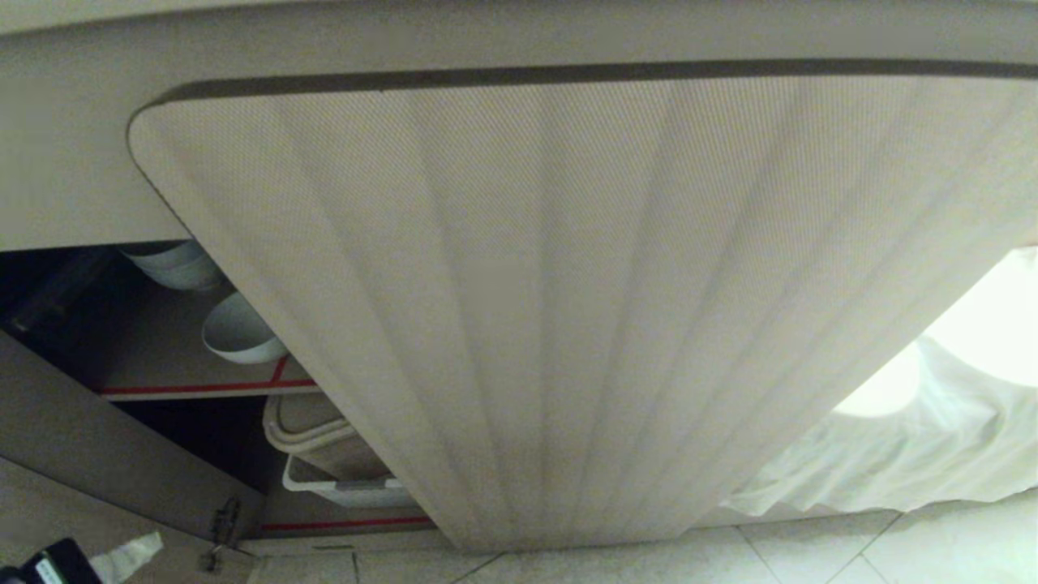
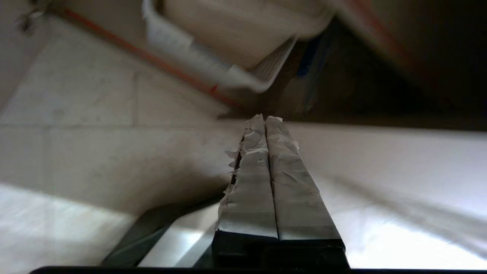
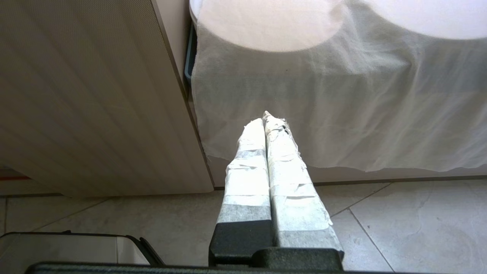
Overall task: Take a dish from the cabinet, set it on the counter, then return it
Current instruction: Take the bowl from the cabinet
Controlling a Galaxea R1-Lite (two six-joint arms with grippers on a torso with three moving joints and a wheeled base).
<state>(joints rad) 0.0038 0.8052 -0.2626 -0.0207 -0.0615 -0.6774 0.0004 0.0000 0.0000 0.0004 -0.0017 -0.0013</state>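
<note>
From the head view, a tall pale beige ribbed cabinet door (image 1: 568,308) fills most of the frame, with the thick cream-white counter edge (image 1: 73,154) running above it. To the door's left the cabinet stands open on a dark interior. There a single small white round ceramic bowl (image 1: 239,331) sits on a brown shelf with a red front strip (image 1: 178,388), tilted toward the viewer, just in front of a stack of similar white bowls (image 1: 174,264) further back. Below the shelf a white basket (image 1: 345,487) holds a beige container. At the far right hangs a white draped cloth (image 1: 916,438). Only a tape-wrapped tip shows at the lower left corner, well below the bowl and apart from it.

The left wrist view shows what the head view hides: the left gripper (image 2: 265,118) with its two tape-wrapped fingers pressed together, holding nothing. It points toward the cabinet's lower compartment, where the white basket (image 2: 198,62) and a red strip appear blurred. The bowl is not in this view.

The right wrist view shows the right gripper (image 3: 265,120), fingers likewise closed and empty, low over the pale tiled floor (image 3: 399,224). It faces the white cloth (image 3: 342,114) beside the ribbed door (image 3: 87,99), well away from the open side where the bowl lies.
</note>
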